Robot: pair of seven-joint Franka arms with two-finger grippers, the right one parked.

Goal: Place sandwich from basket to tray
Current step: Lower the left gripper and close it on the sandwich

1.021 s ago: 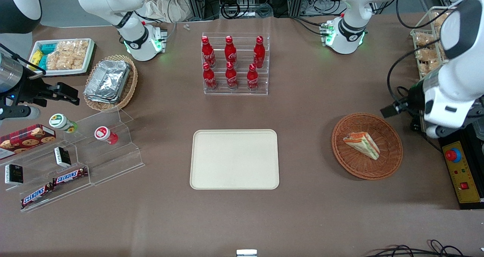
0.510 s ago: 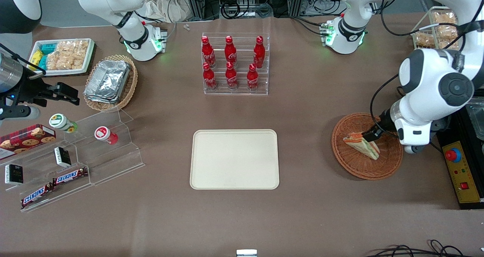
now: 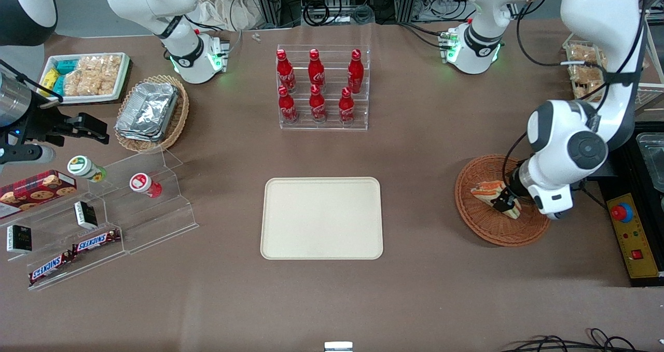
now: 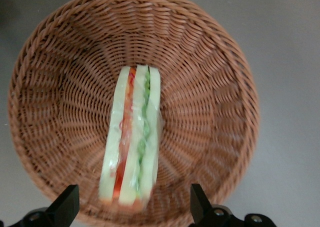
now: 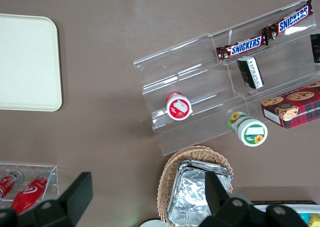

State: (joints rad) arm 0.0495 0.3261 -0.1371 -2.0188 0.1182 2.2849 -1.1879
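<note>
Your left gripper (image 4: 131, 207) is down over the basket (image 3: 482, 227), fingers spread wide, one on each flank of the sandwich (image 4: 131, 142), nothing gripped. Sandwich stands on edge at the basket's middle, layers up. Basket sits toward the working arm's end of the table; the tray (image 3: 321, 218), at table centre, has nothing on it.

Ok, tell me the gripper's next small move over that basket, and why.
Probably lower straight down a little, then close. The gripper is open above the basket, its fingers standing on either side of the sandwich, which lies on the basket floor, not yet gripped. The tray sits empty, at the centre of the table.
</note>
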